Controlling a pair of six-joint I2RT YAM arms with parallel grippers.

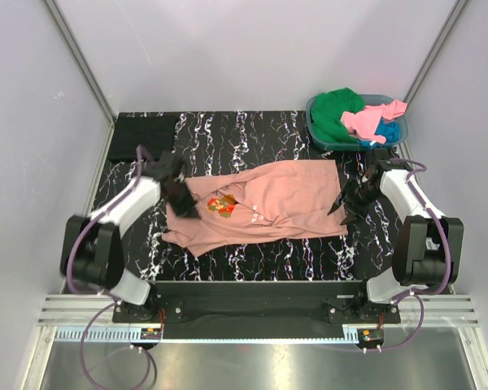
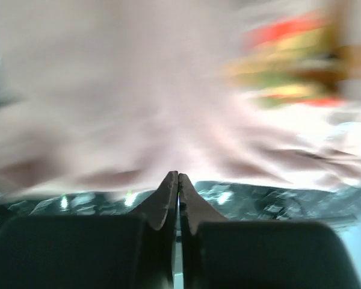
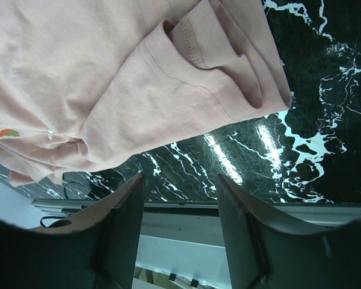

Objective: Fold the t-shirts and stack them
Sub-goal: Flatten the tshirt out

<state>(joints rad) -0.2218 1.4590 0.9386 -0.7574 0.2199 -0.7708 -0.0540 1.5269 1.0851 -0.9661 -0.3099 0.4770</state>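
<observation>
A large salmon-pink t-shirt (image 1: 268, 203) with a small print (image 1: 222, 204) lies spread on the black marble table (image 1: 252, 260). My left gripper (image 1: 181, 199) is at the shirt's left part. In the blurred left wrist view its jaws (image 2: 178, 176) are shut at the cloth's edge, and the creases of the shirt (image 2: 168, 90) run toward the tips. My right gripper (image 1: 344, 209) is open and empty just off the shirt's right edge. The right wrist view shows a folded sleeve (image 3: 186, 78) ahead of the gripper (image 3: 180, 180). A folded black t-shirt (image 1: 145, 130) lies at the back left.
A teal basket (image 1: 316, 131) stands at the back right and holds green (image 1: 335, 110), bright pink (image 1: 368, 120) and blue (image 1: 388, 130) t-shirts. Grey walls close in the table on the left, right and far sides. The table's front rail (image 3: 186, 208) shows past my right fingers.
</observation>
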